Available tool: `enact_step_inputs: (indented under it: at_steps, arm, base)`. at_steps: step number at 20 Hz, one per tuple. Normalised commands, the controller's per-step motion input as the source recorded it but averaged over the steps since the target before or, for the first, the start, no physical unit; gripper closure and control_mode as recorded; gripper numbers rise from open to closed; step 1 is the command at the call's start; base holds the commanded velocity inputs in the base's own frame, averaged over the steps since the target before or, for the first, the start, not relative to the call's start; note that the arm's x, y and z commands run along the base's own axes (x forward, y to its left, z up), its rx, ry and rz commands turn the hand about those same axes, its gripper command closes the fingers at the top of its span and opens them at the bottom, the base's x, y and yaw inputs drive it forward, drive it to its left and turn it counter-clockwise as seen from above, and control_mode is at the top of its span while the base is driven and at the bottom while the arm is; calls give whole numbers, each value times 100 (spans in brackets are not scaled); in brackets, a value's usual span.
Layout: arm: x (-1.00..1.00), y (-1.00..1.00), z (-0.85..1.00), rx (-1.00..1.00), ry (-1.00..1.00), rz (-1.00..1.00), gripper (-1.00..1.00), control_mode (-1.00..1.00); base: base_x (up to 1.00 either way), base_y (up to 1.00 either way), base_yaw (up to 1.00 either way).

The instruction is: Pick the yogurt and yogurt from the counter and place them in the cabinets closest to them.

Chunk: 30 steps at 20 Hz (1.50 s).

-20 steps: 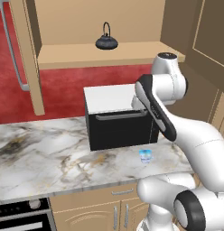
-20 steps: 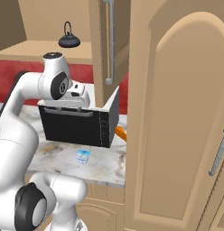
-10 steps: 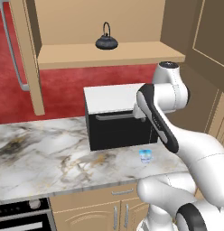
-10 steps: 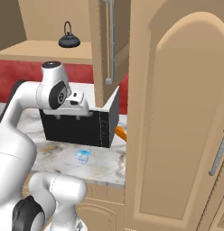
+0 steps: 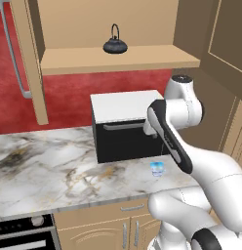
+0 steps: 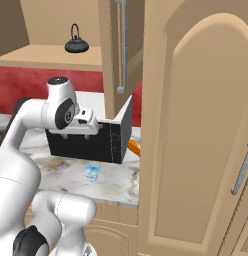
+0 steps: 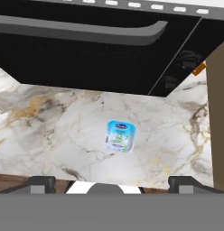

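Note:
A small yogurt (image 7: 119, 136) cup with a pale blue and white lid lies on the marble counter (image 7: 50, 131), just in front of the black toaster oven (image 7: 86, 49). My gripper (image 7: 113, 185) hangs above the cup, pointing down, open wide with nothing between its fingertips (image 7: 39, 182). From the sides, the yogurt (image 5: 158, 168) (image 6: 92, 173) sits near the counter's front edge and the gripper (image 6: 79, 135) (image 5: 153, 133) is level with the oven's front. The open wall cabinet (image 5: 118, 56) (image 6: 46, 52) is above.
A black kettle (image 5: 114, 45) stands on the cabinet shelf. The cabinet's open door (image 6: 118, 50) hangs over the oven's right side. A tall tan cupboard (image 6: 196, 130) stands close on the right. An orange item (image 6: 134, 148) lies beside the oven.
The hand has come down from above the toaster oven's top to in front of its door, closer to the counter. The yogurt has not moved.

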Motion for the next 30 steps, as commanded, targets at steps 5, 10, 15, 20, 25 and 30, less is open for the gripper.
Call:
enact_step_inputs:
  at_steps: [5, 10, 15, 20, 25, 30]
  arm:
    - [0, 0, -10, 0, 5, 0, -100, -100]
    - [0, 0, -28, 0, 7, 0, -100, -100]
    - [2, 0, -34, 0, 8, 0, -100, -100]
    - [0, -1, -31, 0, 2, 0, -100, -100]
    - [1, -4, -31, 0, 0, 0, -100, -100]
    - [1, -6, -31, -1, -1, 0, -100, -100]
  base:
    - [0, 0, 0]
    - [0, 0, 0]
    - [0, 0, 0]
    - [0, 0, 0]
    - [0, 0, 0]
    - [0, 0, 0]
